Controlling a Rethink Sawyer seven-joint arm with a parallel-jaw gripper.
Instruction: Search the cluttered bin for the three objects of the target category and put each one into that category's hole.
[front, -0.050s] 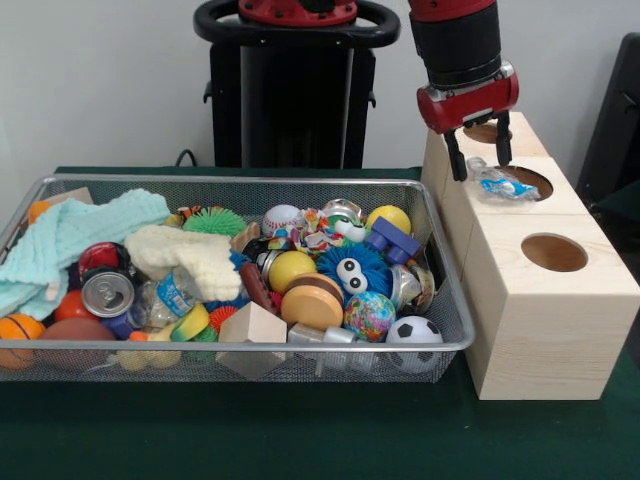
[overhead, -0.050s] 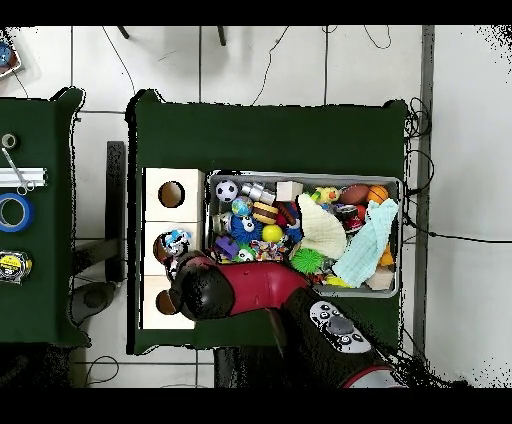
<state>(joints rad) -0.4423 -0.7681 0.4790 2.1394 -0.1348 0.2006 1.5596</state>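
My gripper (front, -0.050s: 479, 155) hangs open over the back of the wooden box (front, -0.050s: 520, 330), its two black fingers (front, -0.050s: 456, 160) apart with nothing between them. Just below its tips a crumpled clear plastic bottle (front, -0.050s: 503, 184) with a blue label lies on the rim of the middle hole (front, -0.050s: 528, 181); in the overhead view the bottle (overhead, -0.050s: 178, 238) sits at that same hole. The near hole (front, -0.050s: 554, 252) is open, and the far hole (front, -0.050s: 487, 131) is partly hidden behind the gripper. Another clear bottle (front, -0.050s: 175, 292) lies in the wire bin (front, -0.050s: 445, 262).
The bin holds a teal cloth (front, -0.050s: 70, 235), a cream cloth (front, -0.050s: 190, 258), a soda can (front, -0.050s: 107, 293), several balls, wooden blocks (front, -0.050s: 252, 325) and a blue fuzzy toy (front, -0.050s: 352, 268). Tape rolls (overhead, -0.050s: 14, 212) lie on a side table.
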